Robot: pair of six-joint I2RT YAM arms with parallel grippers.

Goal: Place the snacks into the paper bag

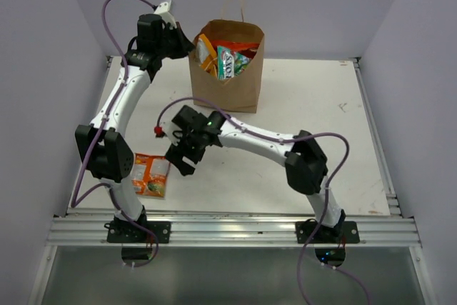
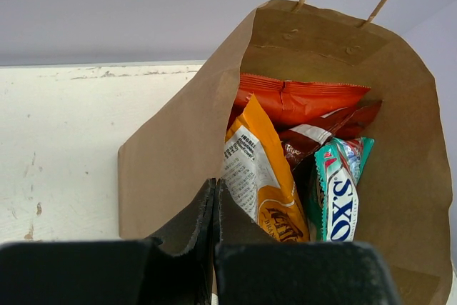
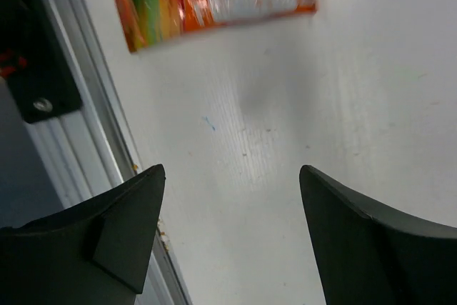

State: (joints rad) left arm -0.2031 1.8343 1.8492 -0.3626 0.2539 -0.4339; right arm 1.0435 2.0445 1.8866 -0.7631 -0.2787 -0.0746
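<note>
White table (image 1: pixel 321 141): one orange packet (image 1: pixel 151 175); bag (image 1: pixel 228 91) holds four; left pincer (image 2: pixel 216 198) grips bag; right pincer (image 3: pixel 232 169) apart.

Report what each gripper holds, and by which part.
Left gripper looks shut on the paper bag at its rim, one finger inside, one outside. Right gripper is open and holds nothing.

A white, scuffed surface (image 1: pixel 307 126) is boxed in by plain pale lavender walls (image 1: pixel 307 5) at the back and on both sides. Aluminium rails (image 1: pixel 235 230) edge its near side and flanks. Below lies a dull grey-green floor (image 1: pixel 228 276). The light is soft and even.
</note>
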